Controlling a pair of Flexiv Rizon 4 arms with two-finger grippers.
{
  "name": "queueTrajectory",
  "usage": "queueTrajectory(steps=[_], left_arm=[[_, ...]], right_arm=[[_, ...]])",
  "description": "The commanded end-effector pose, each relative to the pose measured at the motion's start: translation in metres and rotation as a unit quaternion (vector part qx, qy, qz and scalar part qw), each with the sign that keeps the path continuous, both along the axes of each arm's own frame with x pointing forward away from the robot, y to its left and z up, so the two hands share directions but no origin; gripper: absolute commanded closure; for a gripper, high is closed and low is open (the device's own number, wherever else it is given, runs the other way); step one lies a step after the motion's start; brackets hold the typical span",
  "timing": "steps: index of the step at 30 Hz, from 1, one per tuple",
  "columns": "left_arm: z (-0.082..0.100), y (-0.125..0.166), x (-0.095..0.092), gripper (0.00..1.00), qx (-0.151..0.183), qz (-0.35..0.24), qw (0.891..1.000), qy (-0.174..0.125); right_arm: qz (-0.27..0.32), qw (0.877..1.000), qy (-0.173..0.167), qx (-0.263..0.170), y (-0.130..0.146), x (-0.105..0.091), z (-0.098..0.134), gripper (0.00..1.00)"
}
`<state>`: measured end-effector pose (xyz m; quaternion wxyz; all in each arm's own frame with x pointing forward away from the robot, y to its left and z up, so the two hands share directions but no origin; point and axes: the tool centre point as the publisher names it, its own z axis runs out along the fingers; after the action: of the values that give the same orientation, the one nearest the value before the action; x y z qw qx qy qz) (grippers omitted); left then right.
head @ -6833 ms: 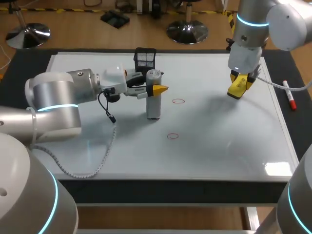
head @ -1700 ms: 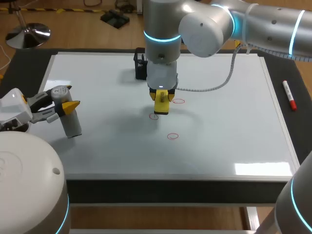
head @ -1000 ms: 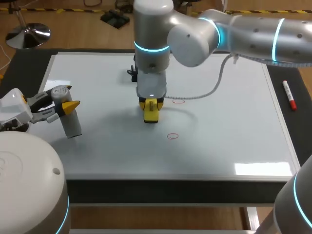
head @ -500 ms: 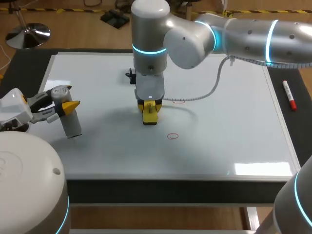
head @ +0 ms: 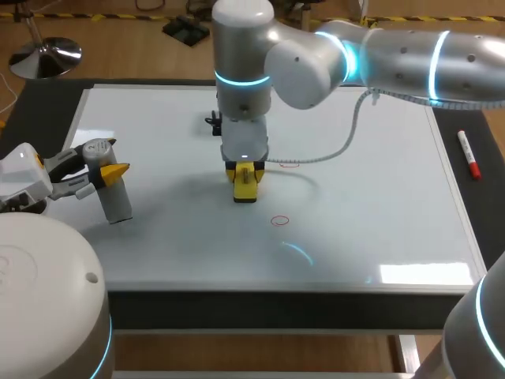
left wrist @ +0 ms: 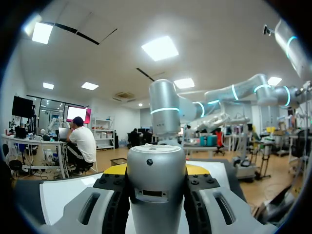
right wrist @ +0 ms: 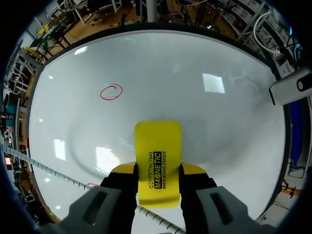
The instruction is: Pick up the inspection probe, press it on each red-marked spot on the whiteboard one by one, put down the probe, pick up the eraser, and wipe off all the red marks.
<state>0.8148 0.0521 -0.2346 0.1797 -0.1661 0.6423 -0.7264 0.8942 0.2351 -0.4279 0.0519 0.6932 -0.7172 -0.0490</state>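
Note:
My right gripper is shut on the yellow eraser, held down against the whiteboard near its middle. In the right wrist view the eraser sticks out ahead of the gripper, with one red circle farther ahead. Two red circles show in the head view, one nearer the front and one beside the right wrist. My left gripper is at the board's left edge, shut on the grey inspection probe, which stands upright between its fingers.
A black holder stands at the back of the board, mostly hidden behind my right arm. A red marker lies on the black table to the right of the board. My right arm's cable hangs over the board's middle.
The right gripper with the eraser moved from the board's back right down to its middle. The red circle seen beside it earlier no longer shows. The left arm with the probe has moved left to the board's edge.

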Motion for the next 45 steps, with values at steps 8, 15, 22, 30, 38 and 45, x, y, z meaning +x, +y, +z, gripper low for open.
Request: queueTrajectory(steps=[8, 15, 22, 30, 38, 45], left_arm=[[0.001, 0.000, 0.000, 1.00, 0.000, 0.000, 1.000, 0.000], [0.001, 0.000, 0.000, 1.00, 0.000, 0.000, 1.000, 0.000], [0.001, 0.000, 0.000, 1.00, 0.000, 0.000, 1.000, 0.000], [0.001, 0.000, 0.000, 1.00, 0.000, 0.000, 1.000, 0.000], [0.001, 0.000, 0.000, 1.00, 0.000, 0.000, 1.000, 0.000], [0.001, 0.000, 0.000, 1.00, 0.000, 0.000, 1.000, 0.000]], right_arm=[[-0.016, 1.000, -0.008, -0.003, -0.025, -0.010, -0.001, 1.00], [-0.021, 1.000, -0.015, -0.006, -0.028, -0.013, 0.005, 1.00], [-0.009, 0.999, -0.031, -0.004, -0.029, -0.013, 0.026, 1.00], [-0.009, 0.998, -0.056, -0.015, -0.049, -0.006, 0.072, 1.00], [-0.019, 0.998, -0.061, -0.019, -0.063, 0.000, 0.088, 1.00], [-0.019, 0.998, -0.061, -0.019, -0.063, 0.000, 0.088, 1.00]])
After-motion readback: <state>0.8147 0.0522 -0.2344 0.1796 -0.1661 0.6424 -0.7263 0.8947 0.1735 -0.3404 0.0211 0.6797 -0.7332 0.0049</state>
